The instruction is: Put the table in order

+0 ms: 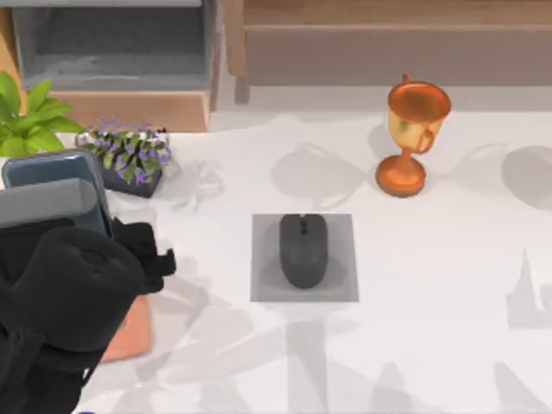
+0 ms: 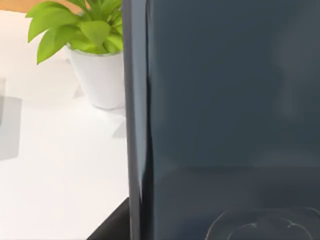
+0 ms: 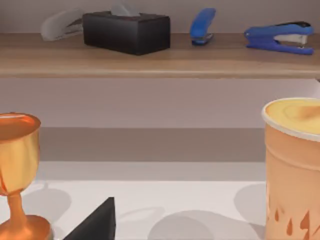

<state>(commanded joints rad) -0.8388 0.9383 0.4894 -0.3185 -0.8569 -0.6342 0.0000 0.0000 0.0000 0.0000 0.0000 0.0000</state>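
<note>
The table [image 1: 431, 259] is a broad white top. At its left side my left gripper [image 1: 82, 226] is shut on a dark blue-grey slab like a phone [image 1: 52, 177], held tilted up off the surface. That slab [image 2: 225, 115] stands very close in the left wrist view. A black mouse [image 1: 303, 250] lies on a small grey mat [image 1: 264, 285] at the middle. An orange trophy cup [image 1: 412, 134] stands upright at the back right. A black part of my right gripper [image 3: 95, 222] rises near the trophy [image 3: 17, 170].
A green plant in a white pot [image 2: 97, 70] and a purple-flowered plant [image 1: 129, 155] stand at the back left. A flat orange thing [image 1: 131, 332] lies under my left arm. An orange paper cup [image 3: 295, 170] stands before a wooden shelf [image 3: 160, 57] carrying staplers and a black tissue box.
</note>
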